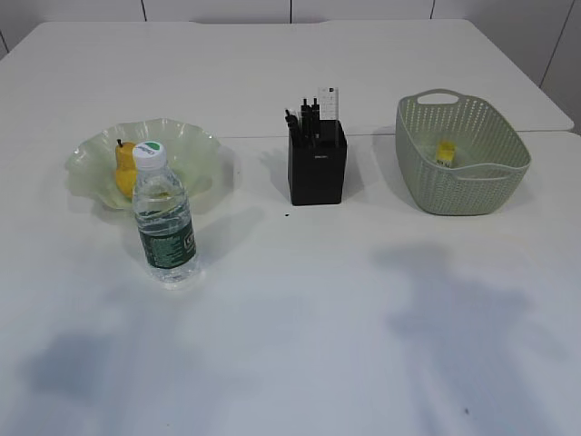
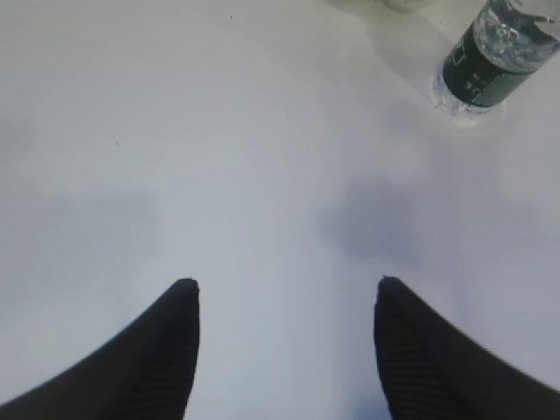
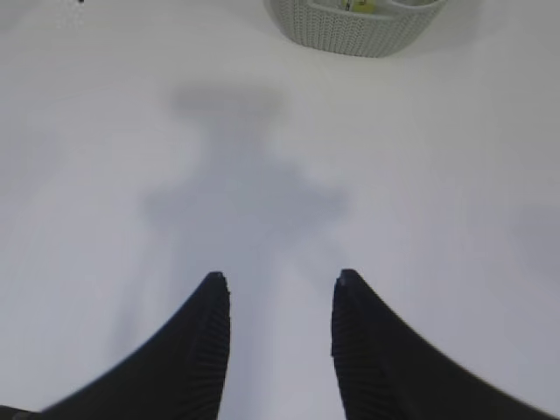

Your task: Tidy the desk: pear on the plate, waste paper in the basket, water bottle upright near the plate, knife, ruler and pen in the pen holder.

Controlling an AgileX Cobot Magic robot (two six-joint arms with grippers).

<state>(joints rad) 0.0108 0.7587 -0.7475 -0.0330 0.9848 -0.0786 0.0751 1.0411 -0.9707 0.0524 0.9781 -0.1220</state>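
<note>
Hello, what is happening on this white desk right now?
Nothing is being handled. Both robot hands, left and right, hang open and empty above the white desk. The yellow pear lies on the ruffled green glass plate, the clear water bottle stands upright beside it, and yellow waste paper is in the sage-green basket.

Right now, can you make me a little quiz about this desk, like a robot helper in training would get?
1. True or false: the bottle is lying on its side.
2. Where is the pear? A) in the basket B) on the plate C) beside the pen holder
3. Fill in: the yellow waste paper lies in the ____.

Key: 1 false, it stands upright. 2 B. 3 basket.
</note>
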